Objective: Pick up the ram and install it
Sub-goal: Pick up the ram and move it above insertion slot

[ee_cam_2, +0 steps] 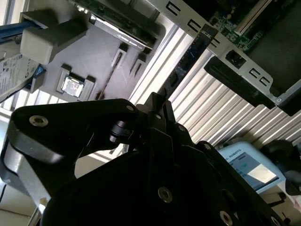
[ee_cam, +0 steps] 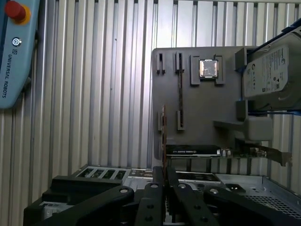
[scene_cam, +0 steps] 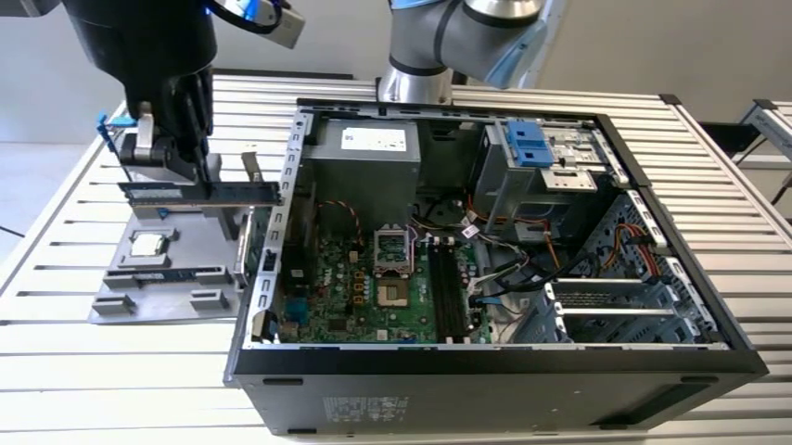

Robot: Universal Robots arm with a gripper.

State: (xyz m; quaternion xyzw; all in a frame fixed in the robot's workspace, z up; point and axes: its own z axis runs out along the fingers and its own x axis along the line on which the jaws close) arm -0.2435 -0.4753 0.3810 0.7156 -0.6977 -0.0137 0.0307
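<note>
Exterior view: jaws clenched on the ram (scene_cam: 241,191), gripped near mid-length and held level above the grey parts tray (scene_cam: 161,301), at 9 o'clock of the open computer case (scene_cam: 292,158). Dark memory slots (scene_cam: 447,292) at 3 o'clock of the processor socket (scene_cam: 392,248). Judged wise for this carry: hold the stick level, lift high enough to clear the case wall, and line the long edge up with the slots.

First wrist view: ram (ee_cam: 163,132) seen edge-on, pinched squarely between the jaws, over the tray (ee_cam: 202,113). Watch for tilt; none apparent.

Second wrist view: ram (ee_cam_2: 188,61) reaching from the jaws toward the case wall (ee_cam_2: 244,66), near but apart. Go slowly there to avoid a knock.
</note>
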